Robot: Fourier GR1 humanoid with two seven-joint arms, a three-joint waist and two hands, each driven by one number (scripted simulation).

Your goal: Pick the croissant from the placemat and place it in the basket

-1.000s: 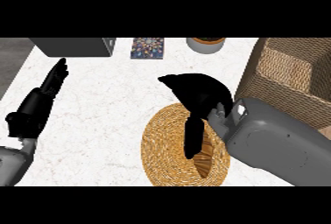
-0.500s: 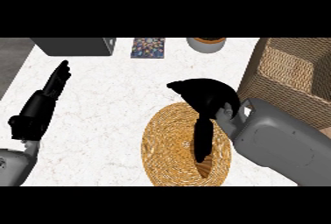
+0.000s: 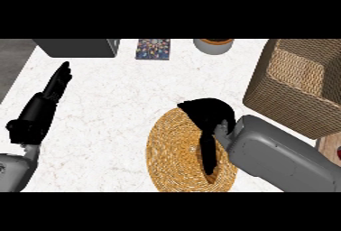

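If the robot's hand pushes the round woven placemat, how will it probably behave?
The woven placemat lies flat and thin on the smooth white counter, so it would probably slide rather than tip. Its coiled weave suggests it is light and may bend if lifted by one edge. The right hand hovers over it.

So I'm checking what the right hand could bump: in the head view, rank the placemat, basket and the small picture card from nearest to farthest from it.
From the right hand:
1. Placemat, directly under it.
2. Basket, to its right.
3. Picture card, far at the counter's back, left of it.
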